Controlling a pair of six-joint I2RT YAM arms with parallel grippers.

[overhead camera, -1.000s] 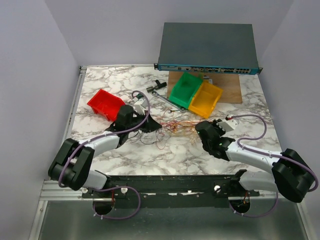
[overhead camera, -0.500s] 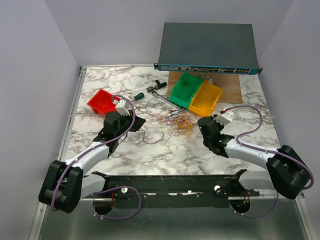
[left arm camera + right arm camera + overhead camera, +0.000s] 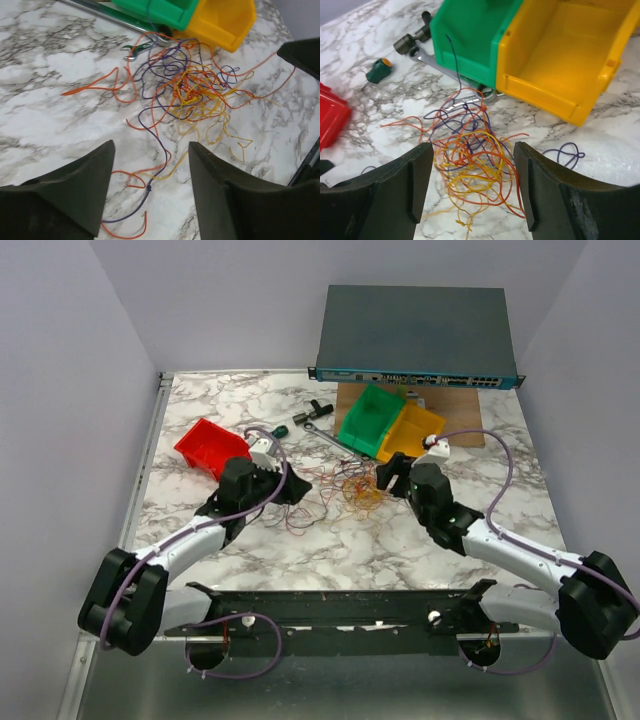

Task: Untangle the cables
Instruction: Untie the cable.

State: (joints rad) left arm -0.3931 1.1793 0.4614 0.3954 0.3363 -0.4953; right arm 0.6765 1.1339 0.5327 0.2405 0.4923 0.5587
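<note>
The cables (image 3: 355, 490) lie in one loose tangle of orange, yellow, red and dark purple wires on the marble table, just in front of the green bin. My left gripper (image 3: 303, 492) is open to the left of the tangle. In the left wrist view, the left gripper (image 3: 151, 147) holds nothing, and the cables (image 3: 195, 90) trail a purple and an orange strand onto the table between its fingers. My right gripper (image 3: 386, 476) is open at the right side. In the right wrist view, the right gripper (image 3: 473, 147) hangs over the cables (image 3: 470, 160) with an orange wire caught on its finger.
A green bin (image 3: 372, 418) and a yellow bin (image 3: 412, 435) stand behind the tangle on a wooden board (image 3: 470, 415). A red bin (image 3: 210, 448) sits at the left. A wrench (image 3: 325, 435) and a green-handled screwdriver (image 3: 283, 428) lie nearby. A separate purple loop (image 3: 565, 152) lies to the right.
Both grippers have opened and let go of the wires, which were stretched between them and now mostly lie in a heap. The right gripper moved forward to the tangle; the left swung back toward it.
</note>
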